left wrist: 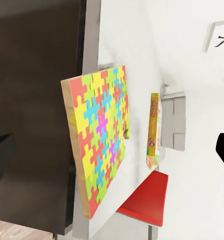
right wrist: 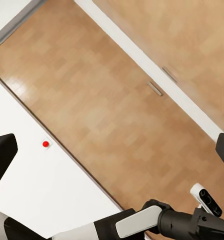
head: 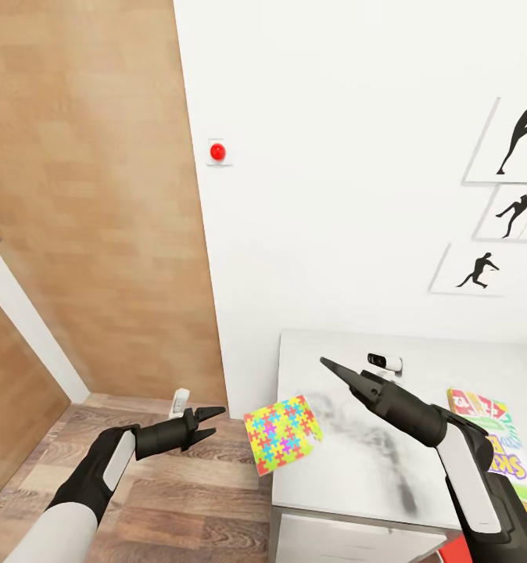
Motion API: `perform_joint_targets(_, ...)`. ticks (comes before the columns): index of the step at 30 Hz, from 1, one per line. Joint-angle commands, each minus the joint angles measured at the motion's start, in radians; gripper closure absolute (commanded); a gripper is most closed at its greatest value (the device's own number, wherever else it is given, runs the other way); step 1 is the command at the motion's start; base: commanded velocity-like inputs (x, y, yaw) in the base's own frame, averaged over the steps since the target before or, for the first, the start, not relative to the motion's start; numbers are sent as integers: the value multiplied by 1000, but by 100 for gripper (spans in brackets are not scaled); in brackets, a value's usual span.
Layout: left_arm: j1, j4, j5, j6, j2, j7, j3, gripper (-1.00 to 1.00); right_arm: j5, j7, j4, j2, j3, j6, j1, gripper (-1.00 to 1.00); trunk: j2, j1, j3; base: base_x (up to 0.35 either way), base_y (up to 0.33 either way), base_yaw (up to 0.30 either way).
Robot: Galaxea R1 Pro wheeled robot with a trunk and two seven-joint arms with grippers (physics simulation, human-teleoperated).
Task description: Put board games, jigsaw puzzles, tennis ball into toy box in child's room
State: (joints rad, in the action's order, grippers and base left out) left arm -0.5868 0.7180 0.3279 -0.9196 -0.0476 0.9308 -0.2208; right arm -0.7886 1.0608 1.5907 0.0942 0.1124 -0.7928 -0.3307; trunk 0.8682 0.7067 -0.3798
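Fingers of the left gripper (head: pixel 210 421) were seen spread apart, grasping nothing, held over the wood-plank floor (head: pixel 193 500) at about 7 o'clock in the head view, their tips pointing toward 3 o'clock. Fingers of the right gripper (head: pixel 335 370) were raised over the counter (head: pixel 349 469) near the centre, pointing toward 10 o'clock; whether they were spread or closed could not be told from the head view, though in the right wrist view two dark tips were seen far apart at opposite edges, with nothing between them.

Just beyond the left fingers, a jigsaw puzzle (head: pixel 282 432) was seen at the counter's near left corner, tilted and overhanging the edge, apart from both grippers. In the left wrist view the same puzzle (left wrist: pixel 99 137) was shown with its yellow, pink, blue and green pieces facing the camera. A board game (head: pixel 494 446) lettered in red, green and white lay flat on the counter at 4 o'clock, partly hidden by the right arm; its edge (left wrist: pixel 154 131) was also caught in the left wrist view. A small white camera-like object (head: pixel 382 362) was mounted on the right gripper's wrist.

Farther out, baseball-player silhouettes (head: pixel 514 211) were hung on the white wall at 2 o'clock, a red button (head: pixel 217 152) was mounted at 11 o'clock, and a wooden door (head: pixel 91 195) filled the left side.
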Motion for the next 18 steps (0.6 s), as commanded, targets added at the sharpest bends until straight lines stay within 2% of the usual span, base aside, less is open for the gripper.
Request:
perform_joint_targets(1,-1,0,-1,-3,1,3,-2,-100,0,-2,0,2,1,-5,-1,-100,1,0,-1,0,-5,0)
perform_joint_targets(4,-1,0,-1,-3,1,1,-2,-100,20,-35,-4,8,6,-6,-1,-100,1,0,-1,0,-3,0)
perform_joint_targets(7,-1,0,-1,-2,1,-2,-1,-100,44,-131,-7,10,39,-19,-1,-100,1,0,-1,0,-1,0)
perform_joint_targets(11,-1,0,-1,-2,1,-1,0,-100,51,-192,-5,5,73,-73,-1,-100,1,0,-1,0,0,0)
perform_joint_targets(15,-1,0,0,-2,0,0,-1,-100,52,-194,-5,1,84,-117,-1,-100,1,0,-1,0,0,0)
perform_joint_targets(17,-1,0,0,-2,0,0,-1,-100,51,-175,-5,0,85,-123,-1,-100,1,0,-1,0,0,0)
perform_joint_targets(18,-1,0,0,-2,0,-1,-1,-100,50,-139,-5,0,85,-127,-1,-100,1,0,-1,0,0,0)
